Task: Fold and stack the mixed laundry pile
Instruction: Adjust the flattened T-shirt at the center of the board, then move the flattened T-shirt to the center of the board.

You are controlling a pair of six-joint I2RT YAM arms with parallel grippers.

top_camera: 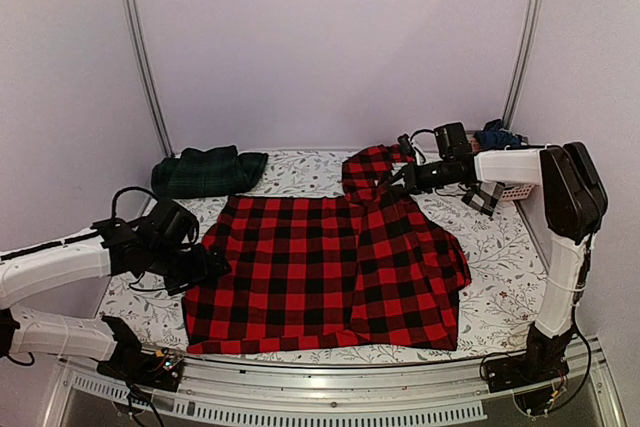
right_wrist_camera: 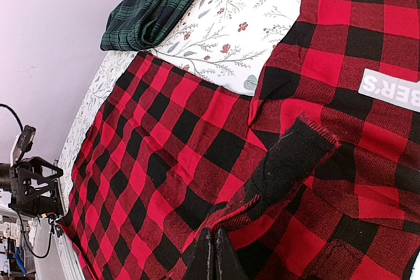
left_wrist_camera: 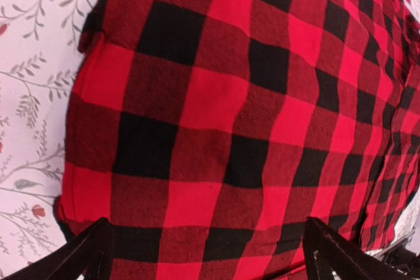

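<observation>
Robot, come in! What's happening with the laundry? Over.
Left gripper open over flannel shirt. Right gripper shut on its raised edge. Nothing blocking.

Red-and-black checked shirt [left_wrist_camera: 230, 129] fills most of frame, fabric slightly rippled. White leaf-print tablecloth [left_wrist_camera: 26, 96] runs down left edge. Left gripper [left_wrist_camera: 210, 260] spread wide: dark fingers [left_wrist_camera: 82, 260] in lower left and lower right corners, shirt between.

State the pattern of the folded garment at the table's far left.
The folded garment is dark green tartan; right wrist view shows it best.
</observation>
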